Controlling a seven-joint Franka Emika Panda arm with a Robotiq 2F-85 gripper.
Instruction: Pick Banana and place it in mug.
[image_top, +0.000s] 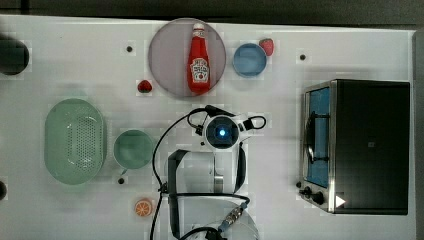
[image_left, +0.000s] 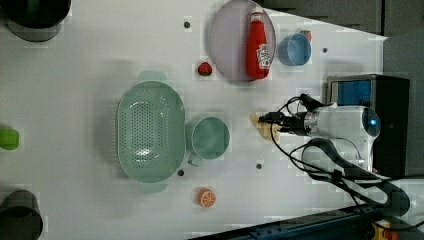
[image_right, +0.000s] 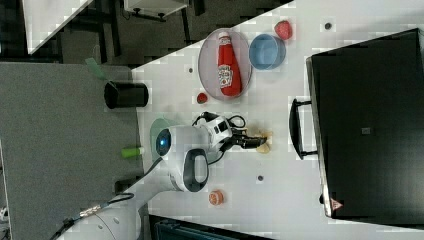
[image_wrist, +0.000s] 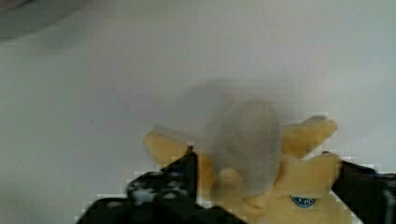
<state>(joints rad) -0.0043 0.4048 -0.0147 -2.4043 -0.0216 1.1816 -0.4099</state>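
The banana (image_wrist: 303, 179), a peeled yellow toy with a blue sticker, lies on the white table (image_wrist: 93, 93). My gripper (image_wrist: 264, 161) is low over it, open, with one black finger on each side; I cannot tell if the pads touch it. In the left view the banana (image_left: 260, 126) pokes out at the gripper (image_left: 272, 121), to the right of the mug (image_left: 210, 138). In the right view the gripper (image_right: 254, 142) covers part of the banana (image_right: 265, 145). The pale mint-green mug (image_top: 133, 149) stands upright with nothing in it, beside the basket, on the top view's left of my wrist (image_top: 221, 132).
A green perforated basket (image_top: 74, 141) stands left of the mug. A ketchup bottle (image_top: 199, 57) lies on a grey plate (image_top: 167, 55), with a blue cup (image_top: 249, 59) and two strawberries (image_top: 145, 86) nearby. An orange slice (image_top: 143, 207) and a toaster oven (image_top: 365, 145) also stand on the table.
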